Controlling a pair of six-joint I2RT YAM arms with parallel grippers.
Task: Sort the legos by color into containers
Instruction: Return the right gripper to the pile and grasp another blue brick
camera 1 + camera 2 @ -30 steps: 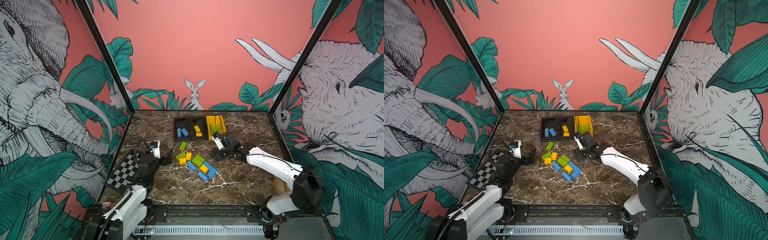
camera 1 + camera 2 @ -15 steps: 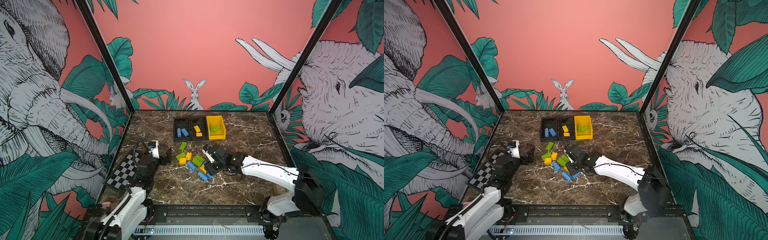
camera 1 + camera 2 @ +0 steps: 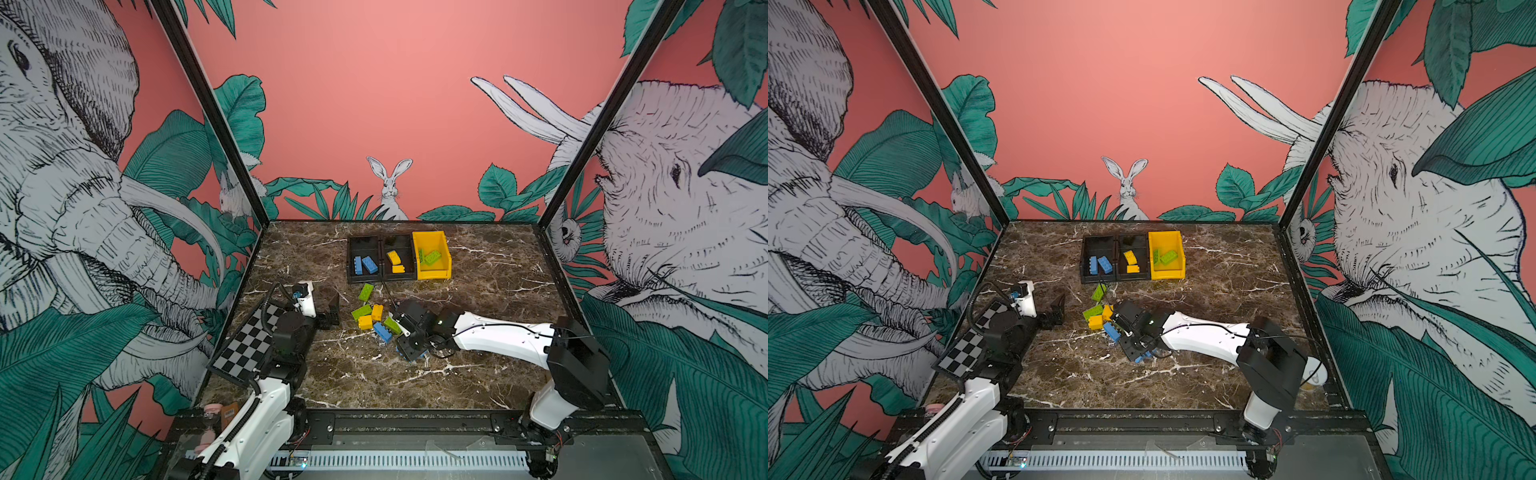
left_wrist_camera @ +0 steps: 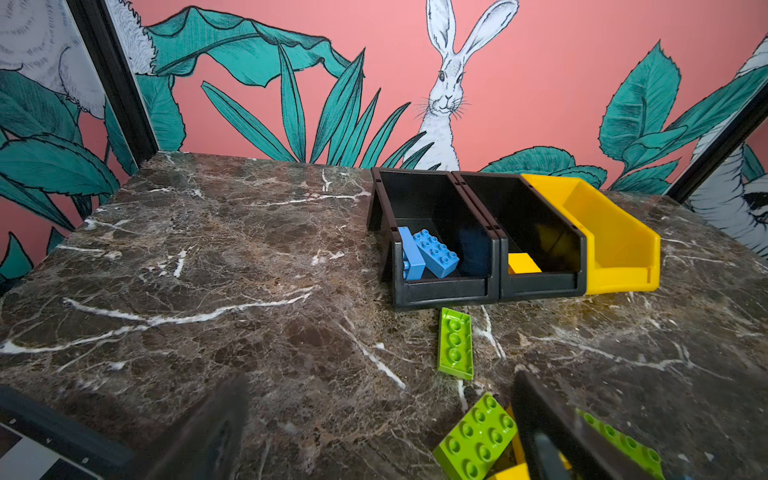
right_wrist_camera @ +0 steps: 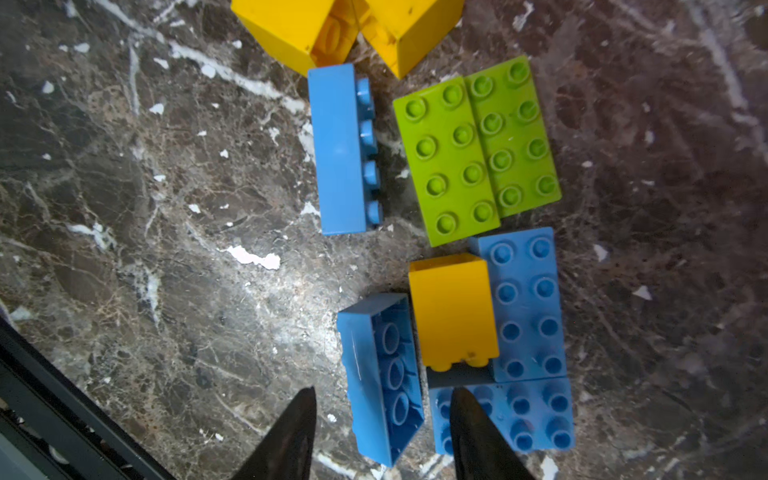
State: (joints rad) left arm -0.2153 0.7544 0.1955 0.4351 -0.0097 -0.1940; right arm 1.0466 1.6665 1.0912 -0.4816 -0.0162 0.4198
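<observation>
Three bins are set in a row well beyond both pairs of jaws: a black bin (image 4: 444, 289) in which blue bricks are held, a second black bin (image 4: 540, 286) in which yellow is collected, and a yellow bin (image 4: 623, 249) in which green pieces are seen in both top views. Sorting is therefore judged to be partly done, with a loose pile of bricks left on the marble table (image 4: 208, 270).

The step in hand is taken to be a pick from that pile. The right gripper (image 5: 382, 399) is lowered over it, and an upturned blue brick (image 5: 380, 357) is straddled by its jaws. These are held apart: a strip of table is seen between one fingertip and the brick, so no clamp is made yet. Just outside one jaw a small yellow brick (image 5: 453, 307) is pressed against, or set just beside, the blue one, and stud-up blue bricks (image 5: 525, 307) are placed just past it. Farther ahead of the fingertips, green bricks (image 5: 446, 162) and a blue brick on its side (image 5: 340, 149) are spread.

The left gripper (image 4: 380, 395) is held wide apart and empty, with a flat green brick (image 4: 455, 343) lying ahead of its jaws.

For the next move, a square closing on the long sides of the upturned blue brick is called for, with the yellow neighbour kept out of the pinch. A clean lift and a carry to the black bin of blue bricks would then be needed.
</observation>
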